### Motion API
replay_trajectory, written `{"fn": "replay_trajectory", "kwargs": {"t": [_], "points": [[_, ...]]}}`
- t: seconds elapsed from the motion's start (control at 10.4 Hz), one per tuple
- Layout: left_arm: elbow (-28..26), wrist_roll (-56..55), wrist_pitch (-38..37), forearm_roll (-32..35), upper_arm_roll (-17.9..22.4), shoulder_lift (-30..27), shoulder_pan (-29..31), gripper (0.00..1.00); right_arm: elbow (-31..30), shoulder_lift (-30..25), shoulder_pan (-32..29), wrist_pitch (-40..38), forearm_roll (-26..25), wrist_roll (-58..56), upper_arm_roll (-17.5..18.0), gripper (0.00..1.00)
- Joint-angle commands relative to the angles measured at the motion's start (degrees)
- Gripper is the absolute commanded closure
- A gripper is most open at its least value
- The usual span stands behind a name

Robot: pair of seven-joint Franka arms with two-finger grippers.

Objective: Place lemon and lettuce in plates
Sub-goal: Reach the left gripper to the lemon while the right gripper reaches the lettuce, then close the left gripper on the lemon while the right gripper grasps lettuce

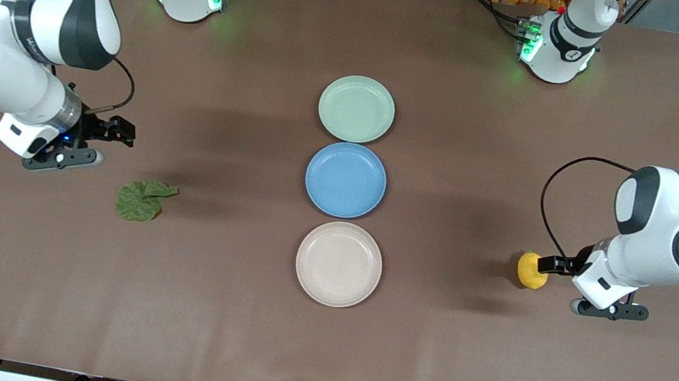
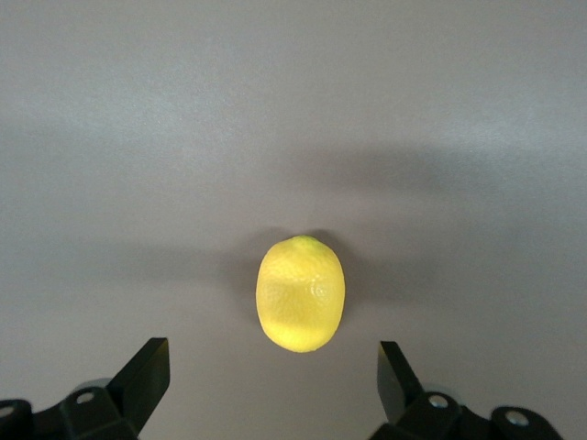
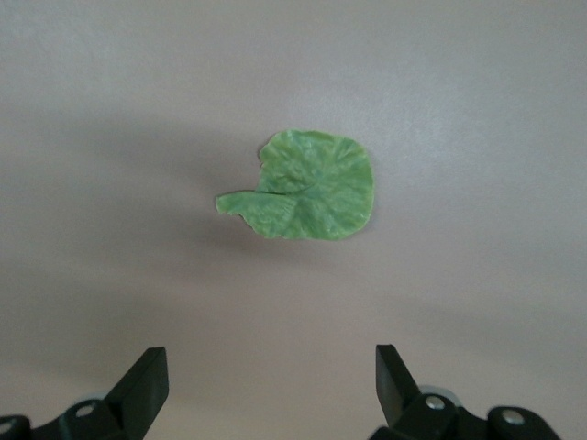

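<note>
Small oval yellow lemon firm, likely rollable, under wide-fingered left gripper; flat crinkled green lettuce leaf limp, light, best pinched at edge, near wide-fingered right gripper, both on brown table.

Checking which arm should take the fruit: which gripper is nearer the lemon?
Left. The left gripper hovers open right beside the lemon. The right gripper is open near the lettuce, at the right arm's end of the table.

Dimpled waxy lemon, crinkled matt lettuce, smooth matt plates, matt brown table
</note>
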Motion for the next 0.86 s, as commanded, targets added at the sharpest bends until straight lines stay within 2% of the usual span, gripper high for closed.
{"fn": "replay_trajectory", "kwargs": {"t": [0.0, 0.19, 0.48, 0.77], "points": [[-1.4, 1.3, 2.6, -0.3, 0.1, 0.8, -0.1, 0.00, -1.5, 1.9, 0.2, 5.3, -0.2, -1.5, 0.1, 0.00], [-1.6, 1.3, 3.5, -0.3, 0.1, 1.8, -0.1, 0.00, -1.7, 4.8, 0.0, 8.8, -0.2, -4.4, 0.1, 0.00], [-1.9, 1.3, 5.1, -0.3, 0.1, 3.8, -1.0, 0.00, -7.8, 8.0, 0.0, 22.5, -0.2, -4.9, 0.1, 0.00], [-2.8, 1.3, 7.5, -0.3, 0.1, 5.0, -0.9, 0.00, -7.9, 12.8, 0.2, 28.2, -0.2, -6.1, 0.1, 0.00]]}}
